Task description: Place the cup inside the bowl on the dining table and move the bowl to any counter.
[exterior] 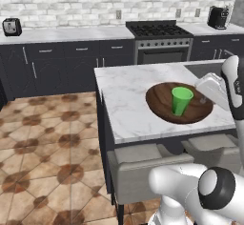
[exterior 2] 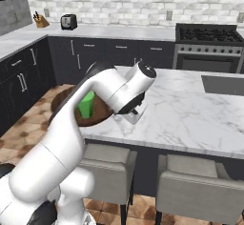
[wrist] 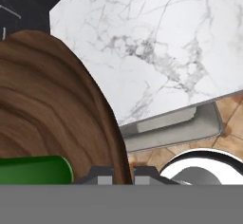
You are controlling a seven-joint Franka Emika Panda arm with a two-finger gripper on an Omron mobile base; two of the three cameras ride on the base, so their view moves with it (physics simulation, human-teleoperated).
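The wide brown wooden bowl (exterior: pixel 159 108) is held up above the marble dining table (exterior: pixel 121 93). The green cup (exterior: pixel 181 100) stands upright inside it, about at the centre. My gripper (exterior: pixel 204 99) reaches down at the bowl's right rim. In the hand view the bowl (wrist: pixel 47 99) rim runs down between the two fingertips of the gripper (wrist: pixel 122 173), which is shut on it, and the cup (wrist: pixel 33 170) shows at the lower left. From the right base view my arm covers much of the bowl (exterior 2: pixel 61 102) and cup (exterior 2: pixel 86 106). The counter (exterior: pixel 62 34) runs along the back wall.
A stove (exterior: pixel 157 29) splits the counter, with a toaster (exterior: pixel 11 26) at the left and a coffee machine (exterior: pixel 218 17) at the right. A sink (exterior 2: pixel 224 83) is set into the table's far end. Two grey chairs (exterior: pixel 143 167) stand at the table's front edge.
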